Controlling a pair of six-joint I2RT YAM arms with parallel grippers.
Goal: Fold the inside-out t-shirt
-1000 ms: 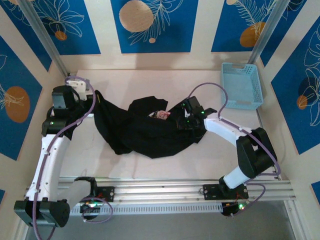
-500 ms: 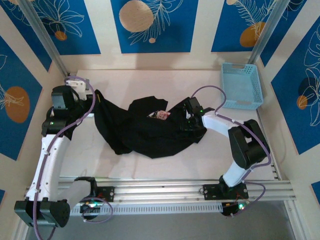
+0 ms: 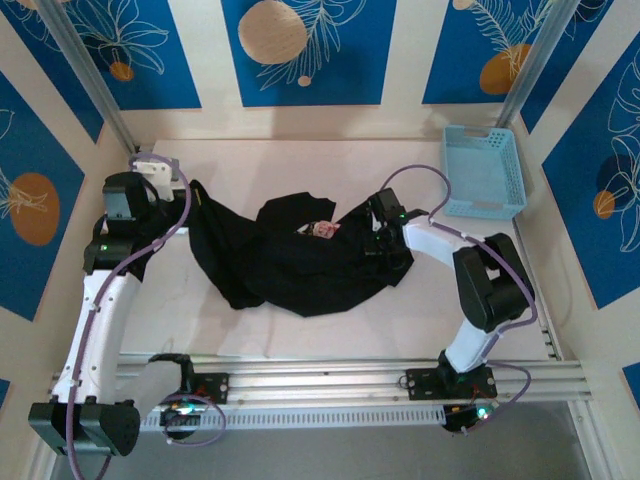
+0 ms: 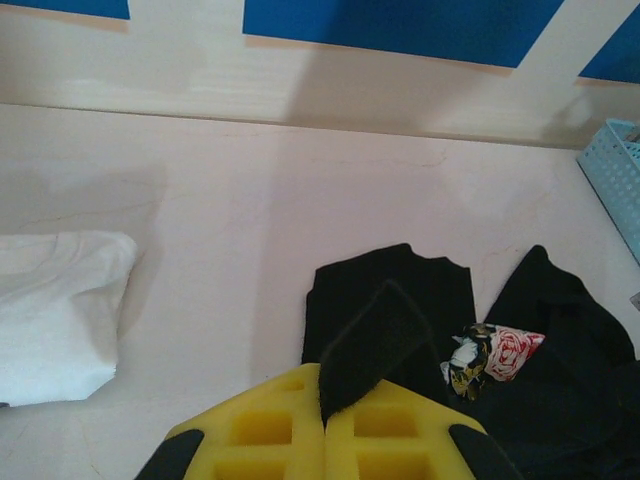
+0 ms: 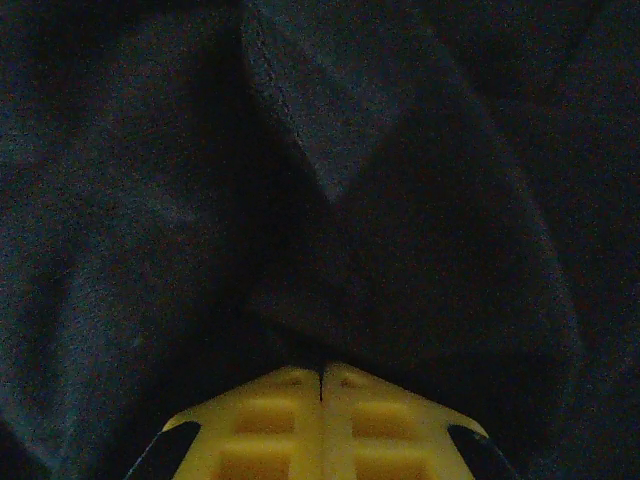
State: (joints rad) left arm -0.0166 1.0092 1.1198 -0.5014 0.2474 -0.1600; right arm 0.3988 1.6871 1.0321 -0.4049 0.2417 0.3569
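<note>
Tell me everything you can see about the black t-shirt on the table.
The black t-shirt is soft, matte cloth with visible seams, lying crumpled and spread across the middle of the table, not folded. A small whitish-pink rose print shows near its centre. The left gripper pinches a flap at its left end; the right gripper is shut on a fold at its right side.

The right claw (image 5: 321, 372), partly open a second ago, is now clamping shut on a fold of the black cloth short-sleeved t-shirt (image 3: 290, 265), and the right arm's elbow (image 3: 485, 285) is swinging inward toward the garment.
</note>
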